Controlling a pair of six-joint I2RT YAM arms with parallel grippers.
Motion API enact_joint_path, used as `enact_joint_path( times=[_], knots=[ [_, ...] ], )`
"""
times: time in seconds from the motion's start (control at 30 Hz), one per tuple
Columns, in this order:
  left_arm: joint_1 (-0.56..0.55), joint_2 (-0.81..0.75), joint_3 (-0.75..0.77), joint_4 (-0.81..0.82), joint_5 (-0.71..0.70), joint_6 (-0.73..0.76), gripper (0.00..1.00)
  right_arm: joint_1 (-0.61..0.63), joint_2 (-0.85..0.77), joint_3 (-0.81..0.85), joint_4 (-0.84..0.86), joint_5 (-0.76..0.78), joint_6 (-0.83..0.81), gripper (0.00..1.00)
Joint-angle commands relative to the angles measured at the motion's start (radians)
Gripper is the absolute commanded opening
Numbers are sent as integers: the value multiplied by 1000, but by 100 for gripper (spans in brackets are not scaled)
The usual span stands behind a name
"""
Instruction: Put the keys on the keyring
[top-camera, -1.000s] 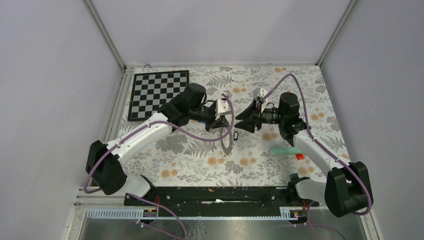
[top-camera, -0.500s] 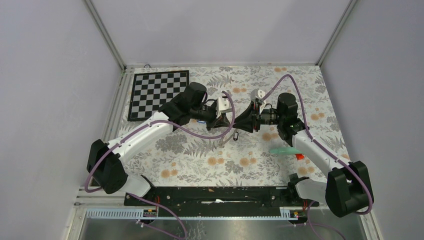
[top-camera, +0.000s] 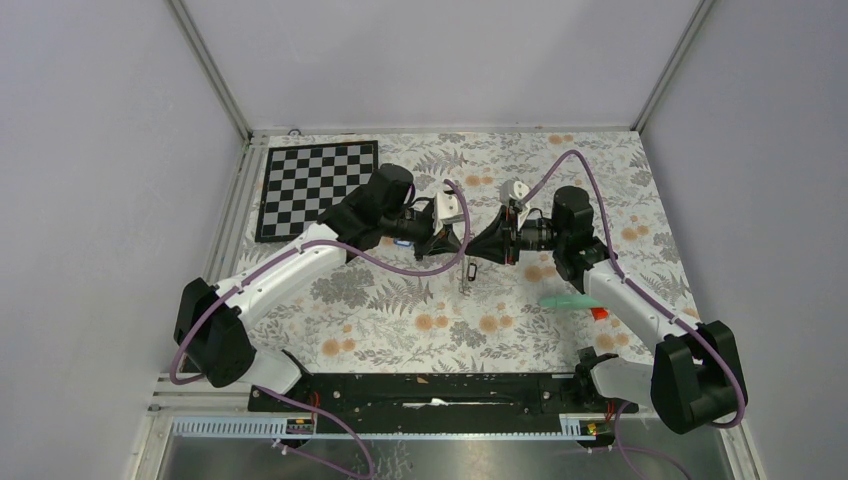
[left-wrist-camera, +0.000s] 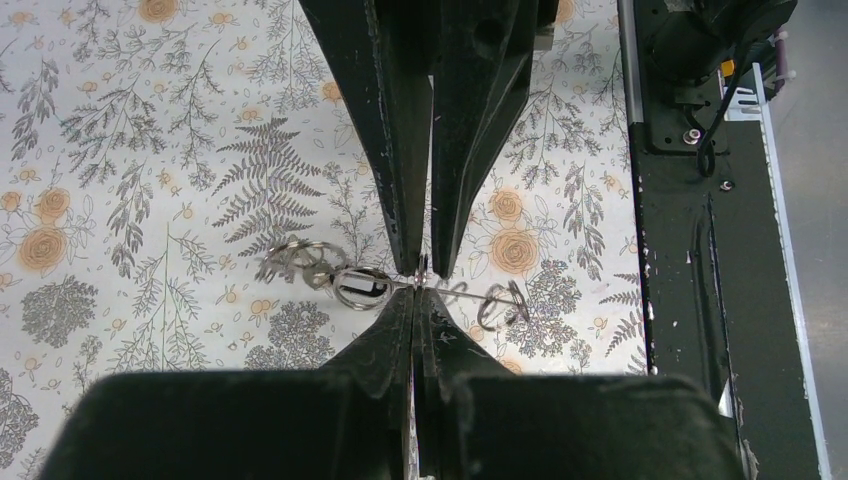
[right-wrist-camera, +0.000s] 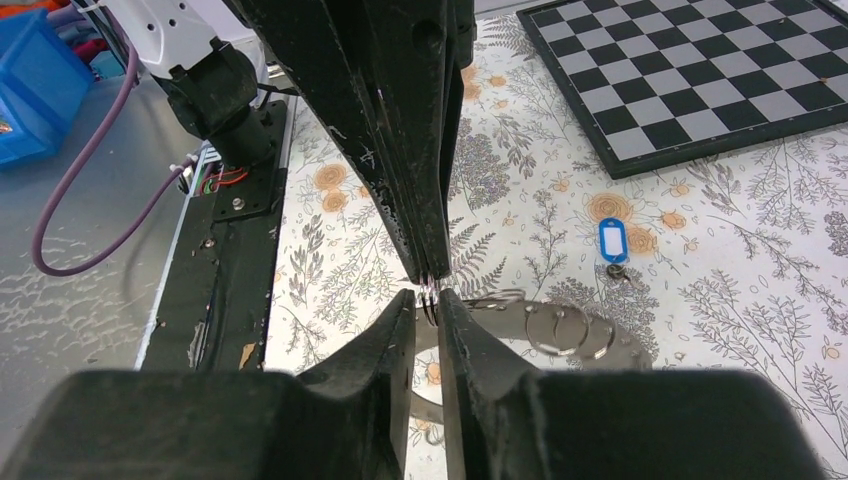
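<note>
One pinch, another closing | left gripper (left-wrist-camera: 413, 310) clamps the keyring (top-camera: 463, 275) at centre, right gripper closing on it | blue-tagged key (right-wrist-camera: 613, 241) lies loose | risk: opposing pulls twist the ring free

1. The chequered board (top-camera: 320, 190) lies at the tabletop's (top-camera: 400, 330) far left corner.
2. The left hand (left-wrist-camera: 415, 297) and right hand (right-wrist-camera: 427, 299) meet tip to tip at mid-tabletop, right of the board.
3. The keyring (top-camera: 462, 275) is between them, pinched by the left, the right closing on it.
4. One key (right-wrist-camera: 612, 243) lies on the tabletop between keyring and board.
5. The stick (top-camera: 565, 300) lies near right.
</note>
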Motion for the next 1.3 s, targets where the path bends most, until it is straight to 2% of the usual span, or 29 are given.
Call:
enact_joint_path(
  times=[0.0, 0.17, 0.33, 0.4, 0.5, 0.63, 0.8, 1.03, 1.27],
  knots=[
    [-4, -9, 38, 73, 35, -16, 0, 15, 7, 6, 13, -17, -23, 18],
    [-4, -9, 33, 82, 42, -25, 0, 16, 9, 7, 26, -15, -10, 0],
    [27, -16, 14, 143, 96, -82, 0, 11, 2, 7, 120, -22, 73, 0],
    [81, -29, -19, 226, 177, -146, 13, -2, -2, 2, 218, -29, 182, 0],
    [170, -55, -110, 439, 316, -292, 32, -24, 6, -18, 449, -36, 387, 0],
    [203, -50, -205, 720, 410, -497, 42, -26, 31, -12, 610, -24, 562, 0],
    [203, -22, -240, 923, 433, -639, 44, -27, 60, -24, 707, -1, 638, 0],
    [203, -16, -257, 987, 458, -677, 40, -28, 65, -37, 716, 8, 637, 0],
    [203, -16, -268, 971, 452, -647, 37, -28, 63, -40, 725, 1, 642, 0]
  ],
)
